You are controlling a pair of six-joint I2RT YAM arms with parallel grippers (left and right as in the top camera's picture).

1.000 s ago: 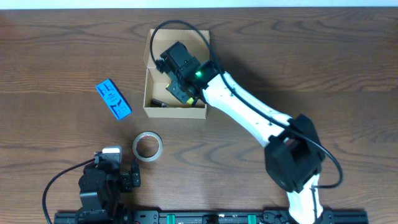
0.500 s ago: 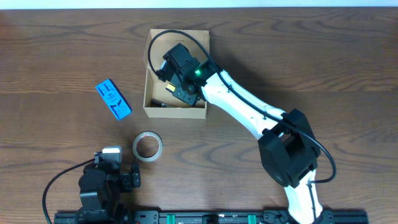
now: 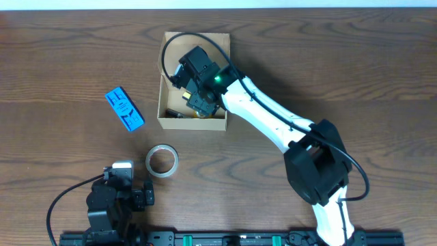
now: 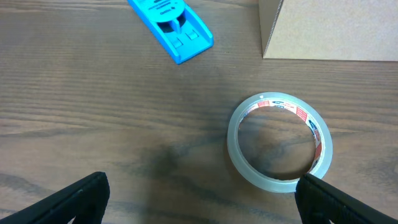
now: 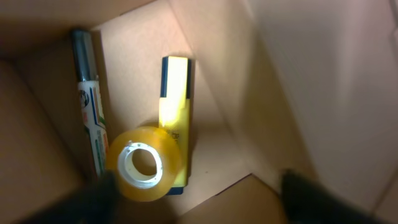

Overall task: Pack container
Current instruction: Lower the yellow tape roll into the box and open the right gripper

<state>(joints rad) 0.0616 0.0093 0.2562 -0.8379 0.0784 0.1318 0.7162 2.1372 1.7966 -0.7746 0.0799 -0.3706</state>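
The right end effector (image 5: 202,193), pressed together a second ago, now stands spread inside the container (image 3: 184,124). A yellow tape roll (image 5: 144,165) lies loose near one finger, on a yellow highlighter (image 5: 175,93) beside a marker pen (image 5: 87,106). The left end effector (image 4: 202,183) hangs spread. Ahead of it lie a blue packet (image 4: 171,28) and a clear tape roll (image 4: 280,143) on the brown wooden worktop (image 3: 341,61).

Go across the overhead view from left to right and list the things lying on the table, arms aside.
blue packet → clear tape roll → container
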